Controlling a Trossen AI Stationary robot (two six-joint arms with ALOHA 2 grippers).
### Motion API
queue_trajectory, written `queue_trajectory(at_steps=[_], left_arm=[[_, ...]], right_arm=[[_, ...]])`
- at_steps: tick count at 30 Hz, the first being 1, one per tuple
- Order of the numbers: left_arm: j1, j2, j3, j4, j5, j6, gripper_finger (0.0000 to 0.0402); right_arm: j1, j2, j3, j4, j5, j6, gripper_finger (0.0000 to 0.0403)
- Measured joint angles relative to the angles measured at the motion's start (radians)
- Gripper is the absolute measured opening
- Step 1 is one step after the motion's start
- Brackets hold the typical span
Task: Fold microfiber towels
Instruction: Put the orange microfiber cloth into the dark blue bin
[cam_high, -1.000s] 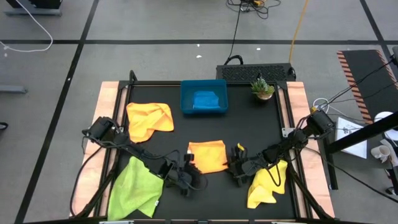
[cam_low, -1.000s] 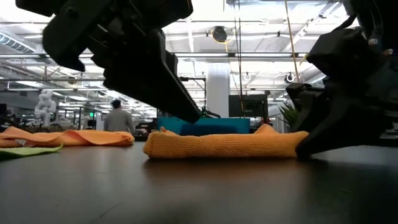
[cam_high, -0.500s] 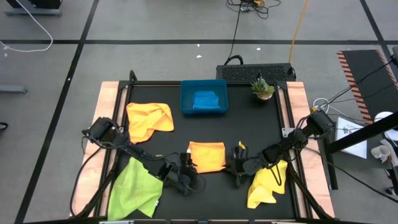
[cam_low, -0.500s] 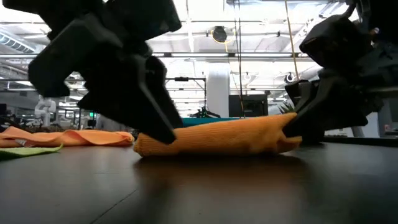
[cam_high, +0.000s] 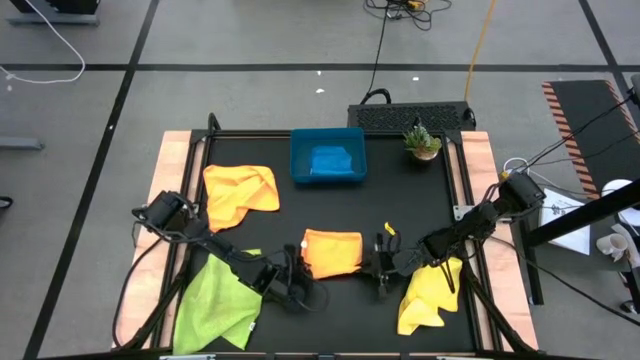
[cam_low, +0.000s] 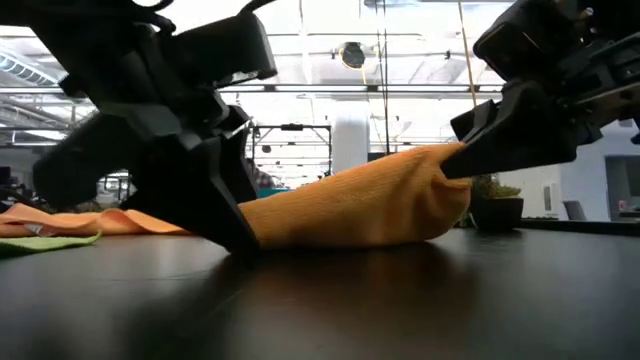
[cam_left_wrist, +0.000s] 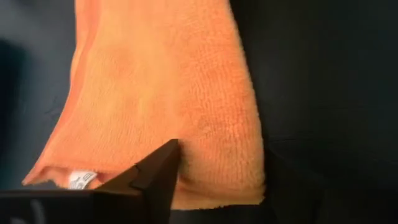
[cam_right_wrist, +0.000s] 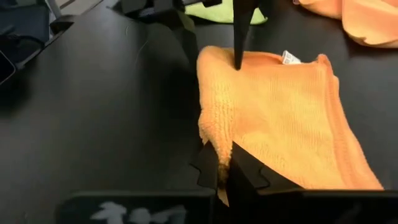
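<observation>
Folded orange towel (cam_high: 333, 252) at table's (cam_high: 400, 200) middle, right gripper (cam_high: 380, 268) pinching its raised end, left gripper (cam_high: 297, 268) apparently parted at the other.

Five microfiber towels (cam_high: 332, 252), one blue tray (cam_high: 300, 170), one potted plant (cam_high: 422, 142), two arms (cam_high: 200, 240)

No text, label or number can be read anywhere in these views.

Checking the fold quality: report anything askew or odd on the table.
The orange towel at the table's middle sits lopsided: the right gripper, shut on its corner, lifts that side while the other end, by the left gripper, lies flat. Nothing spilled or damaged.
</observation>
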Motion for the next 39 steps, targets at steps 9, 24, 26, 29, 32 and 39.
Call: queue_trajectory(at_steps=[9, 24, 26, 29, 32, 39], left_arm=[[0.022, 0.0, 0.0, -0.053, -0.011, 0.001, 0.0016], [0.197, -0.39, 0.0, -0.279, -0.282, 0.241, 0.0006], [0.253, -0.458, 0.0, -0.256, -0.294, 0.32, 0.0007], [0.347, -0.523, 0.0, -0.21, -0.279, 0.445, 0.0007], [0.45, -0.551, 0.001, -0.135, -0.222, 0.564, 0.0005], [0.663, -0.528, 0.002, 0.014, -0.052, 0.73, 0.0005]], right_arm=[[-0.008, -0.005, 0.0, -0.016, -0.001, 0.0, 0.0004], [-0.372, -0.356, 0.001, -0.126, -0.107, -0.214, 0.0004], [-0.447, -0.405, 0.001, -0.128, -0.132, -0.249, 0.0004], [-0.568, -0.462, 0.003, -0.119, -0.192, -0.283, 0.0004], [-0.691, -0.491, 0.003, -0.096, -0.279, -0.286, 0.0004], [-0.938, -0.481, 0.003, -0.026, -0.427, -0.288, 0.0003]])
